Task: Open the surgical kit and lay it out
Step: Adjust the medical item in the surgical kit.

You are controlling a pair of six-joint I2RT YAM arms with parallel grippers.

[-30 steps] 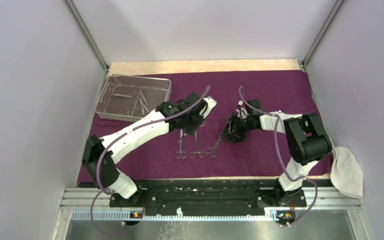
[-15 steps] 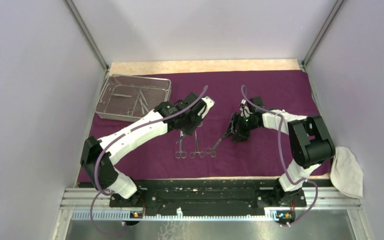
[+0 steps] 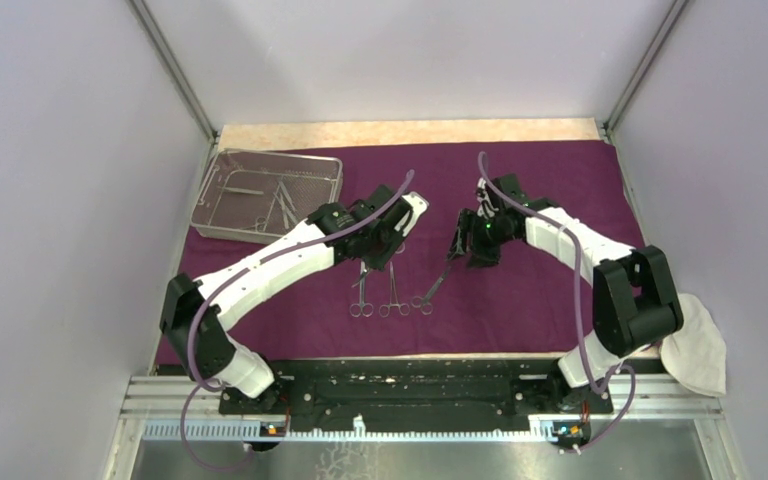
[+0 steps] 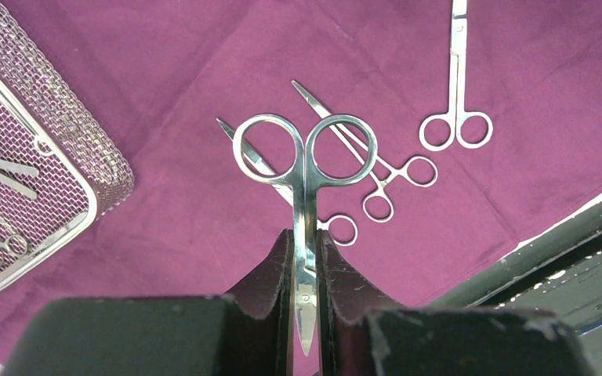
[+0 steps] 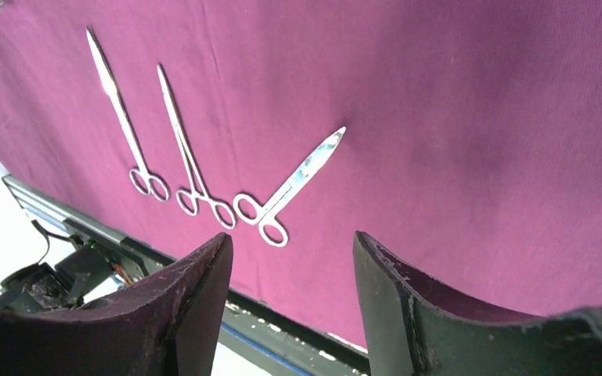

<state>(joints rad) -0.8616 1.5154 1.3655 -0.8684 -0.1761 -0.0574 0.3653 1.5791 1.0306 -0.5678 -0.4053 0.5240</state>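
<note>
Change since a second ago: the right arm's elbow has swung outward toward the white cloth (image 3: pixel 695 345), and its wrist now sits a little farther back from the laid-out row; the left arm has barely shifted.
Left gripper (image 4: pixel 304 270): clamped on a pair of scissors (image 4: pixel 306 153) by the blades, ring handles pointing away from the wrist, held above the purple wrap (image 3: pixel 540 290).
Right gripper (image 5: pixel 291 266): jaws spread wide with nothing between them, hovering over the wrap just behind the row.
Laid-out row: three instruments (image 3: pixel 394 292) lie flat on the wrap between the two grippers and the near edge, side by side, ring handles toward the arm bases; the rightmost one (image 5: pixel 294 184) is angled, its rings close to its neighbour's.
Mesh tray (image 3: pixel 250 238): at the far left corner of the wrap, with several more instruments (image 3: pixel 278 200) inside.
Wrap: spread open flat across the table.
</note>
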